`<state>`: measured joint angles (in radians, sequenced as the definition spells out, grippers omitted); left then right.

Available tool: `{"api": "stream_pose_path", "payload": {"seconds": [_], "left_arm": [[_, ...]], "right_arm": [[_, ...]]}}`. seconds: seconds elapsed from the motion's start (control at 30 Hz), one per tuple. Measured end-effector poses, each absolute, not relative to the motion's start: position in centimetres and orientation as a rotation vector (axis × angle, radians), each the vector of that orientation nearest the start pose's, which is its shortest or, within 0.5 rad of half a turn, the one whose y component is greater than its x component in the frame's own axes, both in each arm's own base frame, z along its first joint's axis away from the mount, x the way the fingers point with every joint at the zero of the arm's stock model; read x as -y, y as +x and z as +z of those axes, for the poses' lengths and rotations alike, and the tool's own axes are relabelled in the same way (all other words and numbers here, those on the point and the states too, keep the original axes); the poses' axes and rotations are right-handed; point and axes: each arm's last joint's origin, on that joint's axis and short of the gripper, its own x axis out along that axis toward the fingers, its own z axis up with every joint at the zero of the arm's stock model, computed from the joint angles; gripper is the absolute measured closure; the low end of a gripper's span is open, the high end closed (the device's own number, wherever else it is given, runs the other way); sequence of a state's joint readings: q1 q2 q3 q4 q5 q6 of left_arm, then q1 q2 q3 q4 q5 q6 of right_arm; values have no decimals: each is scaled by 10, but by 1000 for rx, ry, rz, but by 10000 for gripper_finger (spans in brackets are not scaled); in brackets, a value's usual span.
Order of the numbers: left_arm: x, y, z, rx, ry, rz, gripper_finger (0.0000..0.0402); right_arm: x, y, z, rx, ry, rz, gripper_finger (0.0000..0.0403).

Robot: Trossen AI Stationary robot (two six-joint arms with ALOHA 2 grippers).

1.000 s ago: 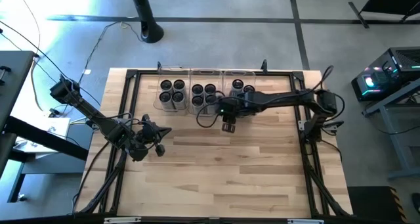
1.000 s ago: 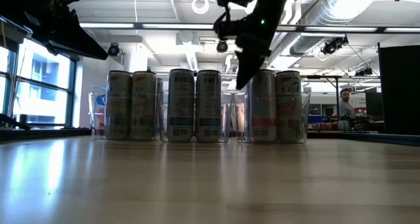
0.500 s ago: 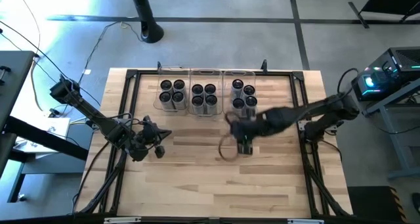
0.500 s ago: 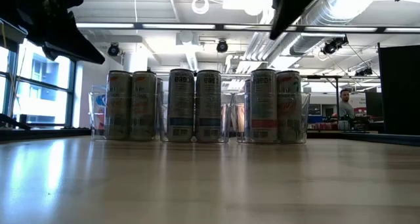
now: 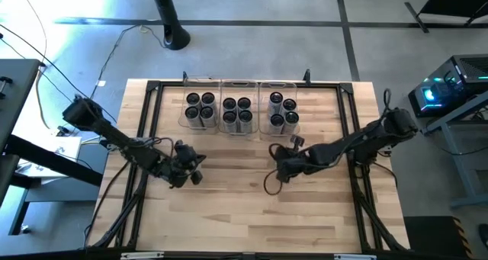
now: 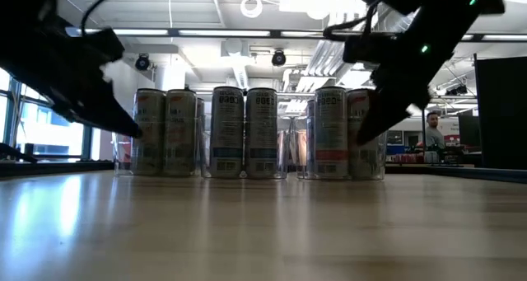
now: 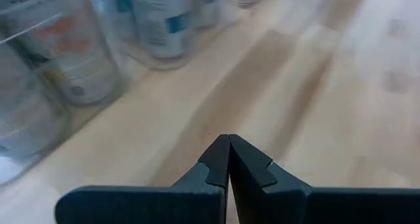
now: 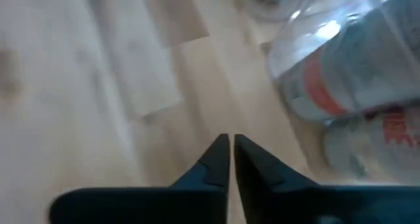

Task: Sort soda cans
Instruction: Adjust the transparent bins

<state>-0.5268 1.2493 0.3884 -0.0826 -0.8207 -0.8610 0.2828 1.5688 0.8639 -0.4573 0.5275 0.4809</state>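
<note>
The soda cans (image 5: 242, 111) stand grouped in three clear bins (image 5: 239, 85) at the bench's upper centre, so both closed, empty tools, left tool (image 5: 196, 168) and right tool (image 5: 279, 171), hang below them.

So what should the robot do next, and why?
Probably nothing more than parking both arms. All the soda cans stand inside the three clear bins along the far edge, four to a bin, and none shows loose on the table. The right gripper and left gripper are both shut and empty, over bare wood.
</note>
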Motion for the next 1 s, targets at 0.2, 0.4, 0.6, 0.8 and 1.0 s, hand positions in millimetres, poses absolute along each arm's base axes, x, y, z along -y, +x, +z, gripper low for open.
{"api": "stream_pose_path", "payload": {"seconds": [0.2,0.4,0.6,0.8,1.0], "left_arm": [[52,194,122,-574,-133,656,402],[30,205,122,-584,-47,712,402],[14,207,123,-620,24,748,402],[4,208,123,-654,74,758,401],[2,211,126,-649,123,740,401]], "right_arm": [[-31,281,160,-918,-60,-531,395],[-2,288,163,-902,-76,-560,402],[14,291,165,-894,-111,-564,402],[21,292,166,-897,-160,-553,402],[4,300,177,-854,-192,-497,402]]}}
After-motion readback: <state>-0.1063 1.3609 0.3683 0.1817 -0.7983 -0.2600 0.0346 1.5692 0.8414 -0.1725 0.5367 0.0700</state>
